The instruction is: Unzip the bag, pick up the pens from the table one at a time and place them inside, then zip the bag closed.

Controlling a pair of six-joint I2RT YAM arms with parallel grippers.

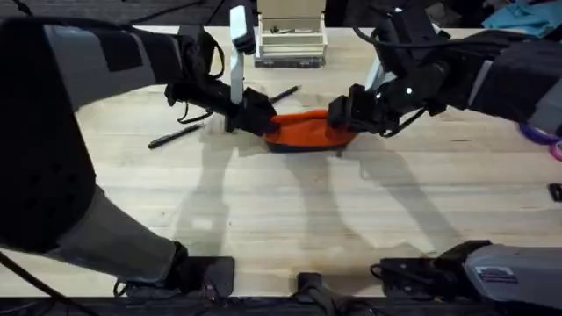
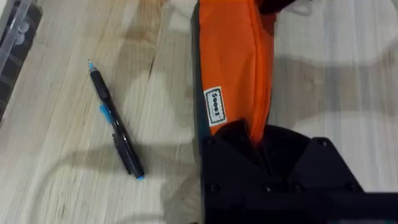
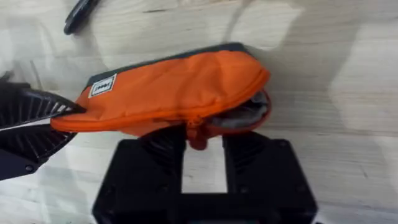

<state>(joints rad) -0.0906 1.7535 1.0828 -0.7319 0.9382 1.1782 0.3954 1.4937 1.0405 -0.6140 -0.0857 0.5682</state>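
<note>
**Zipper barely started, one end pinched: where the pull can slip**

While the bag (image 1: 307,132) is held above the tabletop (image 1: 281,219) between the two arms, only one end of it is in a grip. The left claw (image 2: 258,146) is clenched on the orange fabric at the end near the small white label (image 2: 214,106). The right claw (image 3: 202,134) is closing at the opposite end, its fingers around what looks like the orange zipper pull, where a short gap in the zipper shows grey lining. The bag seems only slightly opened.

The main risk, as I judge it, is the small pull slipping out of the right claw as it drags along the teeth; the claw has no hold on it yet. If the left claw grips only loose fabric, the pouch may bunch or slide rather than stay taut, and the zipper could jam.

One pen (image 2: 116,121) rests on the tabletop just beside the bag; another pen (image 1: 176,136) lies farther to the left. A dragged bag could nudge the nearer one and roll it away.
</note>
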